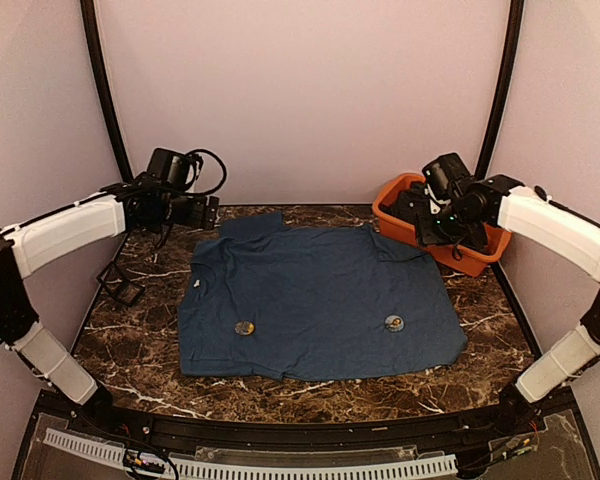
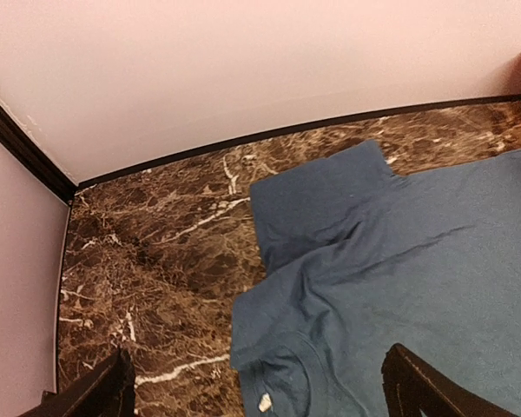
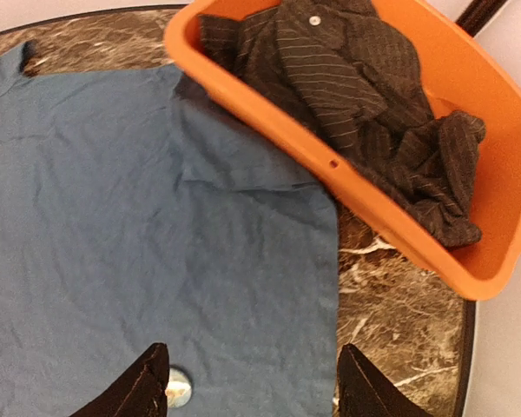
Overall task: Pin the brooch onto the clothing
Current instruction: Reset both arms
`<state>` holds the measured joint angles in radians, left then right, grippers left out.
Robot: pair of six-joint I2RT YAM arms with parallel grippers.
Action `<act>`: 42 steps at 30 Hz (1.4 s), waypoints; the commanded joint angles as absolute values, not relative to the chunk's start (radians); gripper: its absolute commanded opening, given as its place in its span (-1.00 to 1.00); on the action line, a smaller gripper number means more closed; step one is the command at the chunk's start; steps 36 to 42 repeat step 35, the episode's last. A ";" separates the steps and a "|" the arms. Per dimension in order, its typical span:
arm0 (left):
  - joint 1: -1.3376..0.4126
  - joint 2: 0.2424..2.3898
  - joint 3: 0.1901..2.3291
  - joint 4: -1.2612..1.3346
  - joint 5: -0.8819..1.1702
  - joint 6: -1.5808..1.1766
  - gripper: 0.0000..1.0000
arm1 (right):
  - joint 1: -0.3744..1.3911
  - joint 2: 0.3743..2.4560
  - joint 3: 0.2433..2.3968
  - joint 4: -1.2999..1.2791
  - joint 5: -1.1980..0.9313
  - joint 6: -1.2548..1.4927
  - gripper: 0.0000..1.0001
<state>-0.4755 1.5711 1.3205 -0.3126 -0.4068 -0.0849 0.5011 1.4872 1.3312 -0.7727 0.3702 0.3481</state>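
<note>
I see left hand (image 2: 259,352) and right hand (image 3: 252,347) open, empty, near the dark navy-blue T-shirt (image 1: 310,290) bearing, seemingly, two round brooches (image 1: 244,327) (image 1: 393,322).

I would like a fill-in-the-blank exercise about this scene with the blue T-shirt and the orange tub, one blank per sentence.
1. The dark navy-blue fabric T-shirt lies spread flat on the brown marble ____.
2. ____ small round shiny brooches rest on the T-shirt.
3. The orange plastic tub holds a dark ____ garment.
Missing words: table; two; striped.
</note>
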 commanded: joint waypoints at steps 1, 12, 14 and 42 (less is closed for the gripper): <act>-0.481 1.332 1.165 -0.416 -0.239 -0.172 0.98 | 0.529 1.276 1.205 -0.714 0.204 0.319 0.29; -0.482 0.828 0.917 -0.540 -0.062 -0.069 0.98 | 0.531 0.905 1.156 -0.833 0.149 0.309 0.97; -0.481 0.744 0.857 -0.508 -0.057 -0.050 0.98 | 0.531 0.865 1.128 -0.840 0.167 0.305 0.97; -0.481 0.586 0.650 -0.325 -0.120 0.022 0.98 | 0.531 0.604 0.900 -0.767 0.446 0.318 0.97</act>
